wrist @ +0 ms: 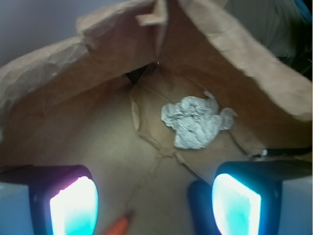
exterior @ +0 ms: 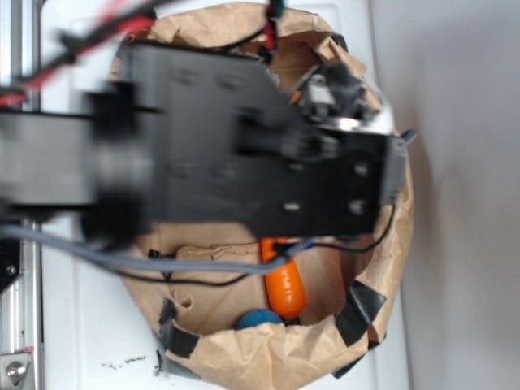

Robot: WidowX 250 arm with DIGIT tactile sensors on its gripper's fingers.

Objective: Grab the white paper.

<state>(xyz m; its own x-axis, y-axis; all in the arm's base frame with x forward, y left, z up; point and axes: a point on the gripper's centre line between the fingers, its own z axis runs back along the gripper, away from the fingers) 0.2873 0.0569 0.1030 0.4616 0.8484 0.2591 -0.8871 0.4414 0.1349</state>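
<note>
The white paper [wrist: 195,121] is a crumpled off-white wad lying on the floor of the brown paper bag [wrist: 98,127], well ahead of my gripper [wrist: 155,203] and slightly right of its centre line. The gripper is open, its two glowing fingertips [wrist: 74,208] wide apart with the carrot's tip and a dark object showing between them. In the exterior view the black arm [exterior: 244,154] hangs blurred over the bag [exterior: 268,357] and hides the paper and the jaws.
An orange carrot [exterior: 284,284] lies in the bag, its tip [wrist: 119,226] showing between the fingers. A blue ball [exterior: 258,318] sits beside it. The bag's walls [wrist: 244,63] rise on all sides. Grey and black cables [exterior: 187,264] cross the bag.
</note>
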